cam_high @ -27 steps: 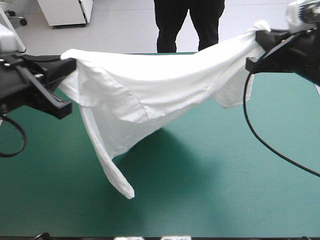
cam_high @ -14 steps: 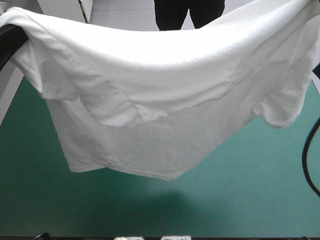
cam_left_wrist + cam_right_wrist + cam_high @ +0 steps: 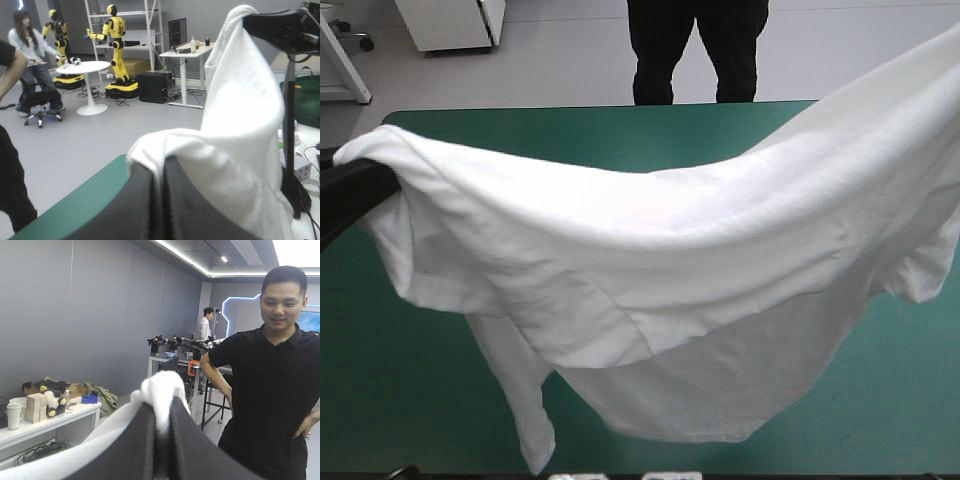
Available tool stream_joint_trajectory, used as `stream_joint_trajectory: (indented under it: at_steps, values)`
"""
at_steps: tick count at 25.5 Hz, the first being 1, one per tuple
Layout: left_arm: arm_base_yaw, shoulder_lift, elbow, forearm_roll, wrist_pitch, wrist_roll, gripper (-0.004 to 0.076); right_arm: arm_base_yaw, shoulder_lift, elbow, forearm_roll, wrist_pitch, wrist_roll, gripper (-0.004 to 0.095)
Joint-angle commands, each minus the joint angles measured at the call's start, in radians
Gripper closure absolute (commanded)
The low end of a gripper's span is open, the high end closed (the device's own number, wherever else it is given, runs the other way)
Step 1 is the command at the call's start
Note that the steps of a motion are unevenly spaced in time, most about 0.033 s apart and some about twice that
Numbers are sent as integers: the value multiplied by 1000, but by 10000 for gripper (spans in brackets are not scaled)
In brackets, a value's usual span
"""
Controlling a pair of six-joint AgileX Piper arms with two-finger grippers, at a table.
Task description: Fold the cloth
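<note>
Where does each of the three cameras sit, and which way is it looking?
High view: above, behind the robot, facing down at table and lifted T-shirt; left tool at the edge.
Left wrist view: on that wrist, facing level along the left tool, shut on the T-shirt.
Right wrist view: likewise, along the right tool.
Shared: the T-shirt, in all.

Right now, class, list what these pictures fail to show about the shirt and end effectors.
- High view: right end effector lies past the picture's edge; the edge cuts off most of the left end effector.
- High view: the T-shirt hides the table beneath it.
- Wrist views: the T-shirt's lower hem is out of frame.
</note>
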Motion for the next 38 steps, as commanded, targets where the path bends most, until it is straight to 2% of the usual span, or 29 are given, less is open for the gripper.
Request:
stream_joint_trajectory:
  at_steps: [1,5,9,13,17,22,26,29,33,38]
  values:
    - [-7,3,46,98,33,-106,733,-7,8,67,-1,-62,-9,925]
    - [-7,3,209,221,33,-160,733,-7,21,197,-28,-66,-7,925]
    - [-7,4,446,324,19,-209,733,-7,62,304,-47,-68,-6,925]
    - [-5,26,684,403,-63,-253,733,-7,140,357,-74,-73,-6,925]
    - [14,80,813,471,-161,-260,733,-7,250,357,-108,-104,-8,925]
    - [138,195,836,471,-273,-238,733,-7,379,357,-171,-162,-8,925]
    - [239,292,836,421,-354,-193,733,-7,475,357,-178,-201,-10,925]
    - [327,404,834,391,-478,-166,733,-7,588,355,-181,-263,-32,925]
    - [389,520,778,394,-602,-150,733,-30,706,332,-169,-286,-32,925]
    - [402,651,655,378,-603,-139,733,-57,796,332,-134,-261,-32,924]
